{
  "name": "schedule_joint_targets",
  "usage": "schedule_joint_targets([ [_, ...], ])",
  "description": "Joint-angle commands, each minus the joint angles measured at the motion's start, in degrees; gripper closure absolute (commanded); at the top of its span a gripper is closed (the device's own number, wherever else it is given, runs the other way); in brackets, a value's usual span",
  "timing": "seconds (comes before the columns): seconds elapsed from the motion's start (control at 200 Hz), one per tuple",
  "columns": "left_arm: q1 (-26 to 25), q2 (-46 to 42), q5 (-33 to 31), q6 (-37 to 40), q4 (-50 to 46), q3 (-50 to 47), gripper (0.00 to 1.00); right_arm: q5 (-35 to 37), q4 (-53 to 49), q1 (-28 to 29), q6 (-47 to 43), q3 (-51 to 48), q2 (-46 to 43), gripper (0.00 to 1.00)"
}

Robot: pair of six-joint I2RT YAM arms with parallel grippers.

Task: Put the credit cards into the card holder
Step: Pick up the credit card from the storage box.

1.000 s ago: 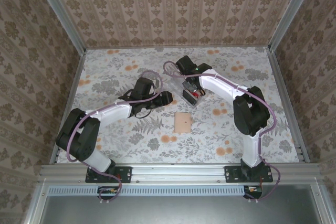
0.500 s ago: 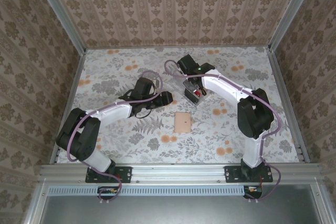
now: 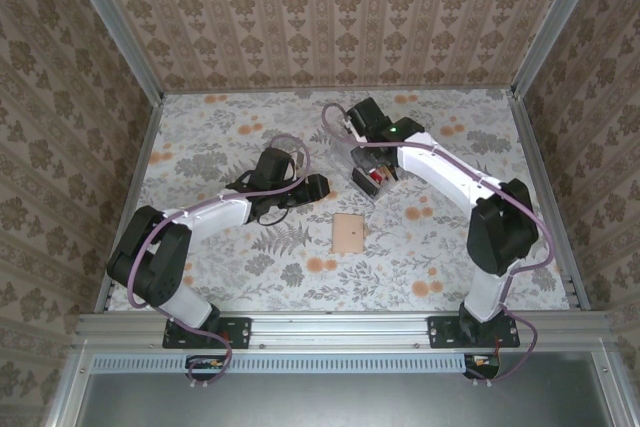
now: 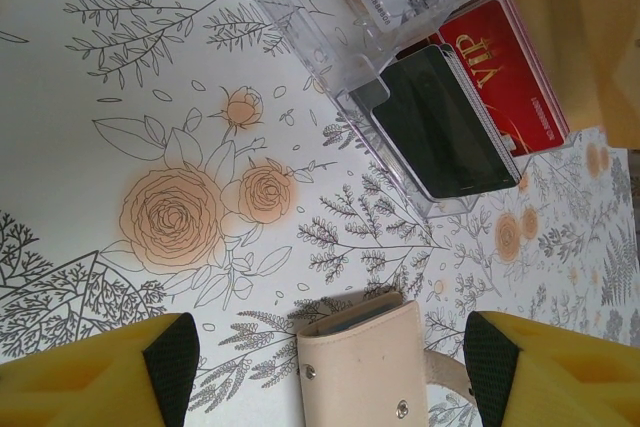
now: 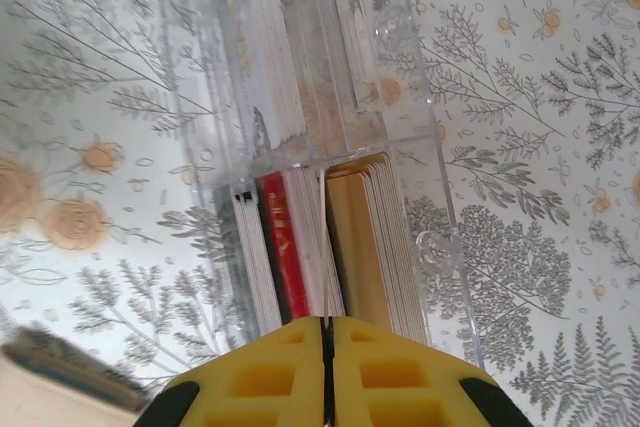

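- Since a second ago the right arm has swung its elbow outward to its own right. Its wrist has shifted a little farther from the bases, and the right gripper [image 5: 322,327] has drawn its jaws together from a slight gap.
- The right gripper is now fully closed. Its two yellow fingers [image 5: 270,377] press flat against each other, with nothing seen between them.
- Directly under its fingertips stands the card holder [image 5: 440,237], a clear acrylic stand on the flowered table [image 3: 220,127].
- In the slots just beyond those tips, a red card [image 5: 278,247] stands upright among white-edged ones on one side of the finger seam. A stack of tan cards [image 5: 365,237] stands on the other side.
- The left arm has not moved. The left gripper [image 3: 316,185] stands wide open and holds nothing, one yellow finger [image 4: 100,382] at each lower corner of its wrist view.
- The card holder sits ahead of the left gripper and apart from it. From this side a black card [image 4: 440,122] stands in front of the red card.
- A pale wallet [image 4: 365,367] with snap buttons shows between the left fingers in that view, lying flat on the table. It is near the card holder without touching it.
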Motion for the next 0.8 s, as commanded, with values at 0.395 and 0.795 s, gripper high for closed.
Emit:
schedule_joint_targets([
  [0.395, 3.1, -1.2, 8.9, -7.4, 8.1, 1.8, 0.26, -31.0, 8.1, -9.6, 21.7, -11.4, -13.7, 0.91],
  [0.795, 3.3, -0.2, 8.3, -22.9, 6.9, 8.1, 0.27, -50.4, 17.7, -15.7, 49.3, -17.7, -16.6, 0.92],
])
